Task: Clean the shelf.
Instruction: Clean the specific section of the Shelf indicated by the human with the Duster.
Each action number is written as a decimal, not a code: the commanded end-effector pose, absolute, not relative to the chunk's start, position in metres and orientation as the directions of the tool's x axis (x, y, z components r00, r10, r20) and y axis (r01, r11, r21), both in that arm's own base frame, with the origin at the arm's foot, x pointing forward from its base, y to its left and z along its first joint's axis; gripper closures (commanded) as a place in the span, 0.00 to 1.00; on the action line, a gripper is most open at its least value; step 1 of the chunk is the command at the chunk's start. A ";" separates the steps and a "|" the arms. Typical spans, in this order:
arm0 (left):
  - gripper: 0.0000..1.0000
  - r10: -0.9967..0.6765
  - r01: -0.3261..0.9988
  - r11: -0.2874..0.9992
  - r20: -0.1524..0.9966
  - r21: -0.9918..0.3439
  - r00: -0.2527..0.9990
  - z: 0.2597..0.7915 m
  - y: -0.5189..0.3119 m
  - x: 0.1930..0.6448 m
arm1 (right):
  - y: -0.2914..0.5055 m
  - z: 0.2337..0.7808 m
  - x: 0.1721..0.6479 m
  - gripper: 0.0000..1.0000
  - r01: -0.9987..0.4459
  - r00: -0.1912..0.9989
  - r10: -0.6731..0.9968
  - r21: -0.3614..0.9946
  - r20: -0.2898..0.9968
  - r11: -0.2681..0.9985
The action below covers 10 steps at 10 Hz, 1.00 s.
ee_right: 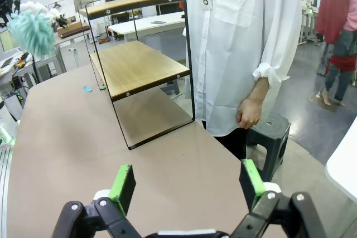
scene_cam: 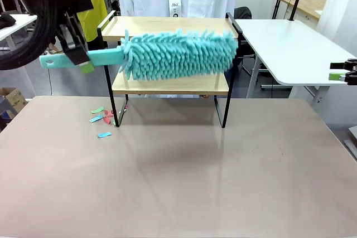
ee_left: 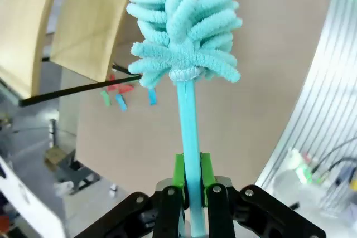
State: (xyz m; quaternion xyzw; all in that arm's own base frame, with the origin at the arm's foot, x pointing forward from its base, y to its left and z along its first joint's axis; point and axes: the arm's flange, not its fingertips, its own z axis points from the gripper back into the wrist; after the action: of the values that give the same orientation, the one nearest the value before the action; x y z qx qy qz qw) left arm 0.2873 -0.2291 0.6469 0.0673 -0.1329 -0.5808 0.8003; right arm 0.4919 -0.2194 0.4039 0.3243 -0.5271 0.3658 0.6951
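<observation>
the brown desk (scene_cam: pixel 178 182) carries the two-tier shelf (scene_cam: pixel 167 85) at its far edge. a fluffy teal duster (scene_cam: pixel 178 54) hangs level just in front of the shelf, its handle pinched by the left jaws, while the right jaws stand spread and empty at the desk's right. paper scraps (scene_cam: pixel 102 118) lie by the shelf's left leg.

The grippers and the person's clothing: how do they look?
The left gripper and the right gripper are black, with bright green pads. Thick black cables lead to the left one. The person wears a white coat with a chest pocket and a turned-up cuff.
</observation>
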 end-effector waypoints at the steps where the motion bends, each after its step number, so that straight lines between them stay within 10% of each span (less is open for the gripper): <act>1: 0.87 -0.986 0.960 0.152 -0.027 0.233 0.163 0.626 -0.225 0.307 | -0.218 0.407 0.492 0.00 -0.853 0.172 0.172 0.059 0.970 0.519; 3: 0.87 -0.984 0.997 -0.013 -0.179 0.070 0.000 0.563 -0.238 0.330 | -0.218 0.407 0.492 0.00 -0.853 0.172 0.172 0.059 0.970 0.519; 10: 0.87 -0.978 1.000 0.004 -0.211 0.016 0.008 0.530 -0.238 0.339 | -0.218 0.407 0.492 0.00 -0.853 0.172 0.172 0.059 0.970 0.519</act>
State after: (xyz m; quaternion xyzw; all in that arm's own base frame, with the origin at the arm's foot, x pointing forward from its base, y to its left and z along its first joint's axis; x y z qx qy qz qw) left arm 0.3432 -0.2382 0.5241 0.0855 0.0767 -0.7034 0.7014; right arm 0.4920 -0.2193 0.4038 0.3244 -0.5271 0.3658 0.6950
